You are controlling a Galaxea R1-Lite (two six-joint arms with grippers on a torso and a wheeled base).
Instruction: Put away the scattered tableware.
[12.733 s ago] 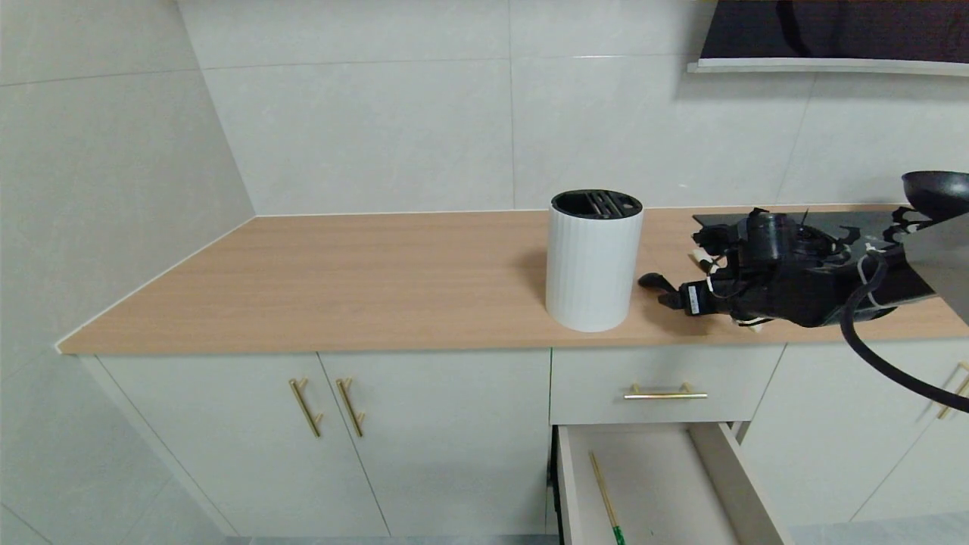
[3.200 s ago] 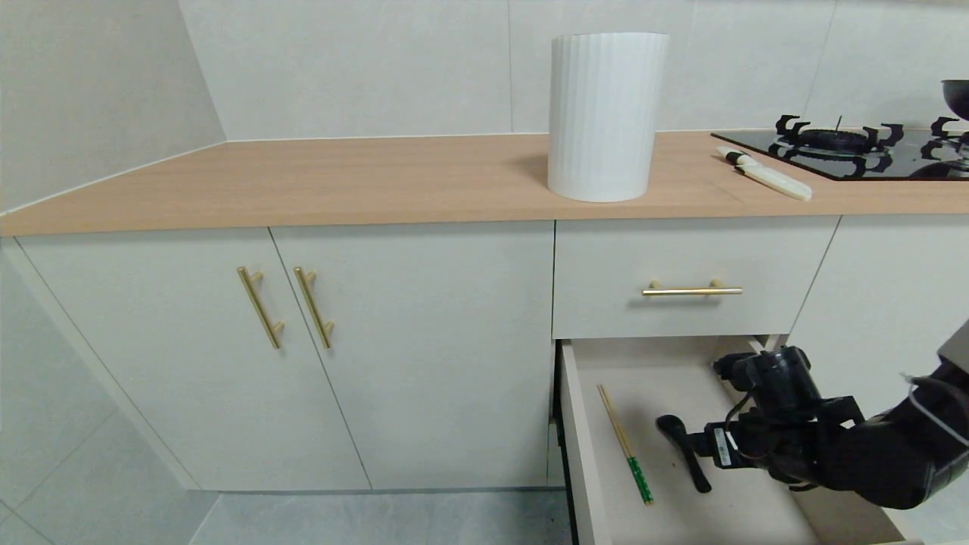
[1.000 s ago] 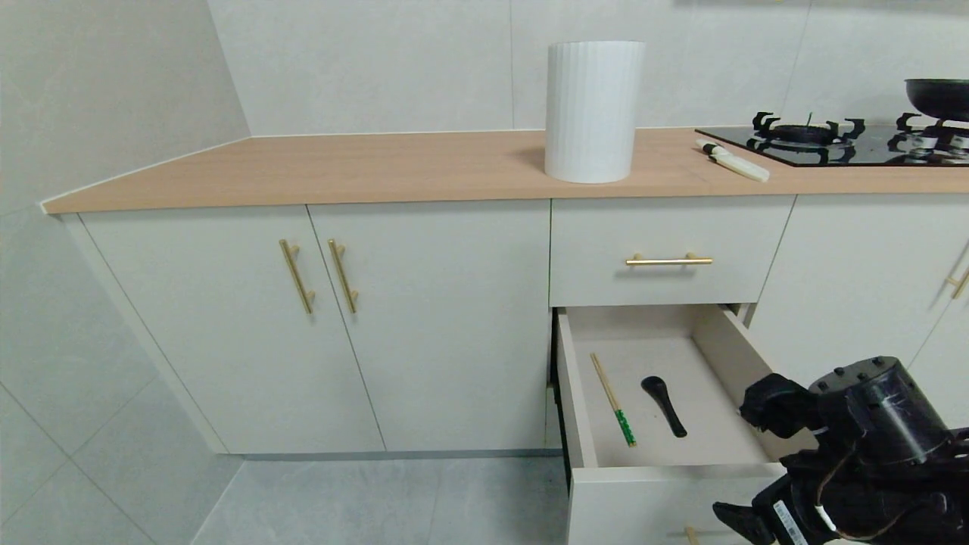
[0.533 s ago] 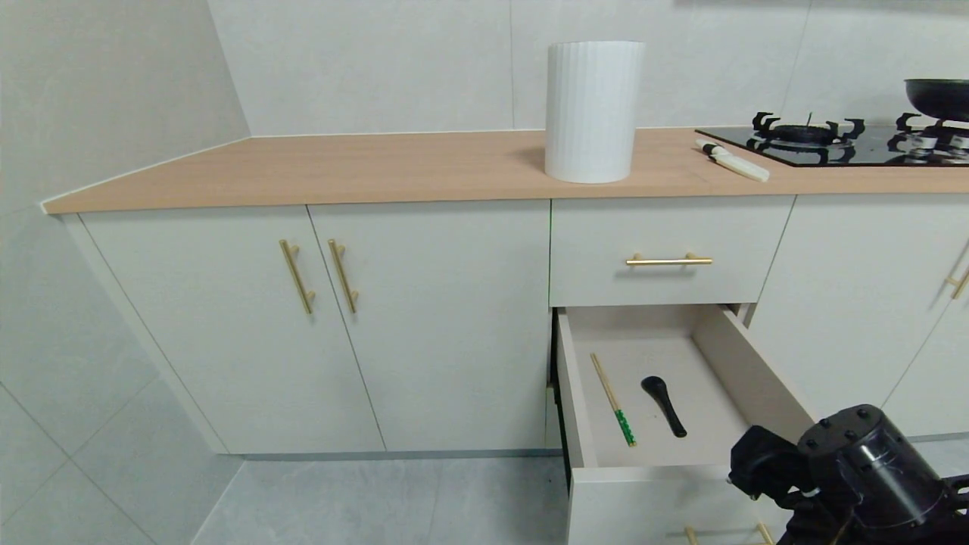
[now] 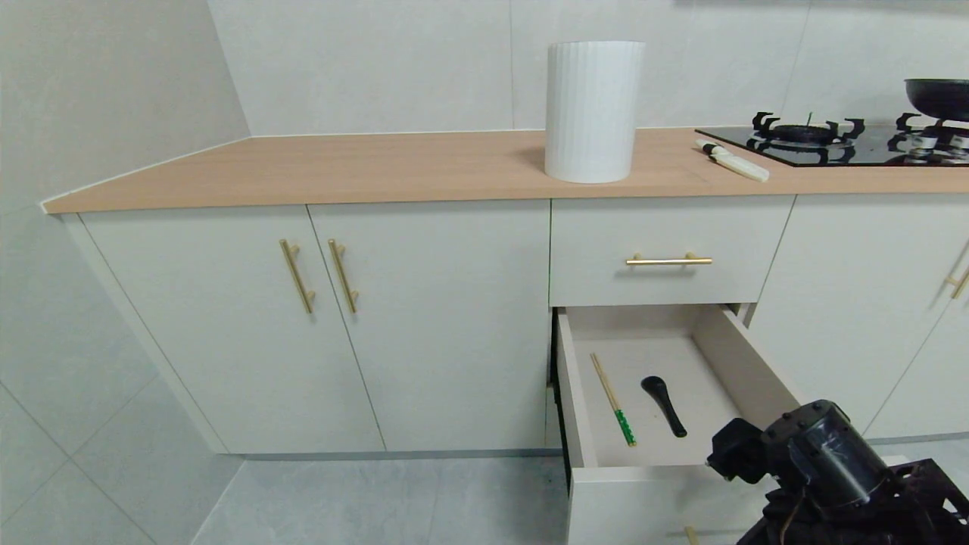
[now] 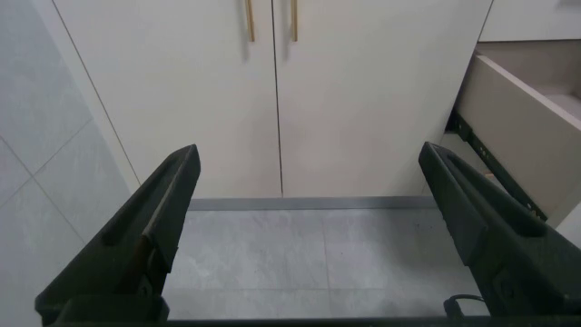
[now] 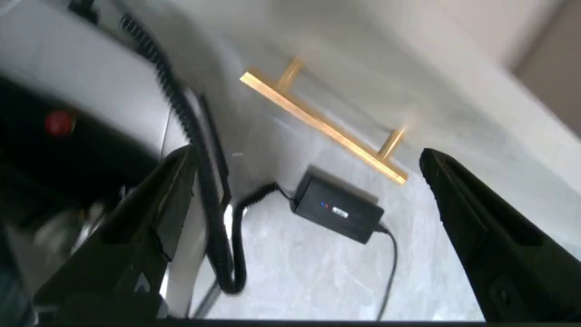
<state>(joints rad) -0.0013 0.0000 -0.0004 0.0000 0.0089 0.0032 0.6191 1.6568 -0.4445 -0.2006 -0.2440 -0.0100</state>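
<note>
Item: black spoon (image 5: 664, 405) beside chopsticks (image 5: 612, 409) in open drawer (image 5: 643, 473); right claw (image 7: 307, 159), jaws wide and empty, facing a gold handle (image 7: 322, 127); likely closing: press front squarely, evenly, avoiding a skewed slide.

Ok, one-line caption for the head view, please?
Open cream drawer holds a black spoon and green-tipped wooden chopsticks; a white knife lies on the wooden counter.

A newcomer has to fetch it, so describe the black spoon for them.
Below the white ribbed canister on the wooden counter, a drawer stands pulled open. The black spoon lies on its floor, right of the chopsticks: short, dark and round-bowled, where they are long, pale and green-tipped.
</note>
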